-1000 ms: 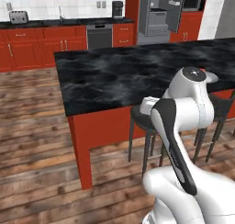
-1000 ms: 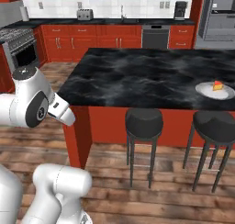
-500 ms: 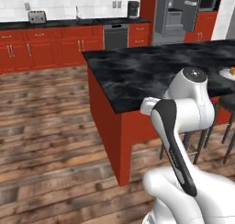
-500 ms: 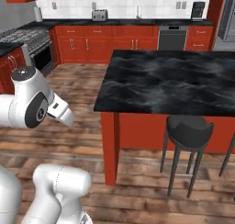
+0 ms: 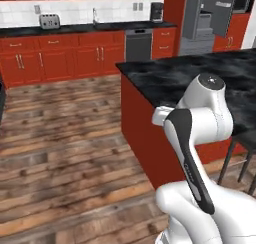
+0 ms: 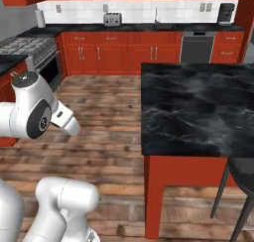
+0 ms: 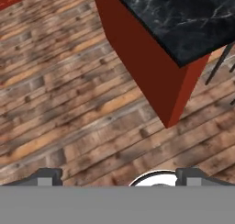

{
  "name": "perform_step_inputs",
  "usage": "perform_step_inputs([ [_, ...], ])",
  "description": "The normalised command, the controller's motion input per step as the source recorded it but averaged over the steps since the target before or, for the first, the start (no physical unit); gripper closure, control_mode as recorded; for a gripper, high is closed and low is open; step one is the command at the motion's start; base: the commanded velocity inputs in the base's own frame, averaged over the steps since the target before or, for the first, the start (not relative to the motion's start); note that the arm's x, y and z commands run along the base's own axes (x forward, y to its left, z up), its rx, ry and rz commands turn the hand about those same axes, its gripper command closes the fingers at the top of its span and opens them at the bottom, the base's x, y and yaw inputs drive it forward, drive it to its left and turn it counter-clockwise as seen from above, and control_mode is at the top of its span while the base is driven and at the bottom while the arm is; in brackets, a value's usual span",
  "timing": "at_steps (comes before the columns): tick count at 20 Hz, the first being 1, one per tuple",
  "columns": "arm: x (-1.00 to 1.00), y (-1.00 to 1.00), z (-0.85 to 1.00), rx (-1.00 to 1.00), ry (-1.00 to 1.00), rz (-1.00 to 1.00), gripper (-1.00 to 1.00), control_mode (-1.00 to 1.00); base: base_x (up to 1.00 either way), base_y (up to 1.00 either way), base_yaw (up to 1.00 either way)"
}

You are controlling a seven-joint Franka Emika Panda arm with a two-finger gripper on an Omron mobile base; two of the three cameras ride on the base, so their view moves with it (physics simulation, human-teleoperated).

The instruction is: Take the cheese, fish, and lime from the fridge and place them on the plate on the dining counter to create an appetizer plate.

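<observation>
The dining counter [image 5: 200,73] is a black marble-patterned top on a red base, and its near corner fills the right of the right base view [image 6: 198,107]. In the hand view that corner [image 7: 183,16] lies at the top right, over wooden floor. My gripper [image 7: 119,177] is open, its two dark fingertips [image 7: 46,175] far apart at the bottom of the hand view, with nothing between them. The grey fridge [image 5: 205,23] stands at the back right with its doors open. The cheese, fish, lime and plate are out of view.
Red wall cabinets with a black counter run along the back, carrying a toaster [image 6: 113,19] and a coffee machine [image 5: 156,10]. A steel dishwasher [image 5: 138,45] sits among them and a range [image 6: 25,47] stands at the left. A black stool [image 6: 243,171] stands beside the dining counter. Wooden floor spreads out to the left.
The whole picture has shifted: the base has moved, so the counter slid right in both base views. The plate and one stool left the right base view. The gripper stays open.
</observation>
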Motion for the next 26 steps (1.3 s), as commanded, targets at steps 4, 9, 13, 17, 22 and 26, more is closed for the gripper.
perform_step_inputs([
  [4,0.00,0.00,0.00,0.00,0.00,0.00,-1.00,1.00,1.00,0.92,-0.55],
  [9,0.00,0.00,0.00,0.00,0.00,0.00,-1.00,1.00,1.00,0.95,-0.68],
  [13,0.00,0.00,0.00,0.00,0.00,0.00,-1.00,1.00,1.00,0.99,-0.61],
  [17,0.00,0.00,0.00,0.00,0.00,0.00,-1.00,1.00,1.00,1.00,-0.25],
  [22,0.00,0.00,0.00,0.00,0.00,0.00,-1.00,1.00,1.00,1.00,-0.01],
  [26,0.00,0.00,0.00,0.00,0.00,0.00,-1.00,1.00,1.00,1.00,0.00],
])
